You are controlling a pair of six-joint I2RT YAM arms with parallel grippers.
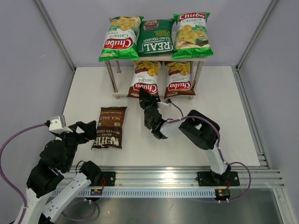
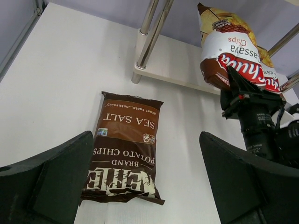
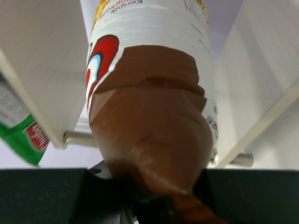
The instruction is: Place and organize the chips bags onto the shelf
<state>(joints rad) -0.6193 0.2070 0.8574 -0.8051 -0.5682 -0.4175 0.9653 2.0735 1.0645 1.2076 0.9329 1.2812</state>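
The shelf (image 1: pixel 111 77) stands at the back. Its top board carries a light-green Chuba bag (image 1: pixel 120 37), the dark-green REAL bag (image 1: pixel 155 37) and a second light-green Chuba bag (image 1: pixel 191 35). Two brown Chuba bags are at the lower board, one held up above it on the left (image 1: pixel 145 77) and one lying on it on the right (image 1: pixel 179 78). My right gripper (image 1: pixel 146 97) is shut on the near end of the left brown bag (image 3: pixel 149 116), which fills the right wrist view. The dark-brown Kettle bag (image 1: pixel 110 127) lies flat on the table. My left gripper (image 1: pixel 86 132) is open and empty beside its left edge, with the bag (image 2: pixel 126 144) ahead between the fingers (image 2: pixel 46 182).
The white table (image 1: pixel 224 121) is walled by grey panels at the left, right and back. A metal rail (image 1: pixel 187 176) runs along the near edge. In the left wrist view the right arm (image 2: pixel 257 126) sits right of the Kettle bag, in front of the shelf's lower board (image 2: pixel 177 77).
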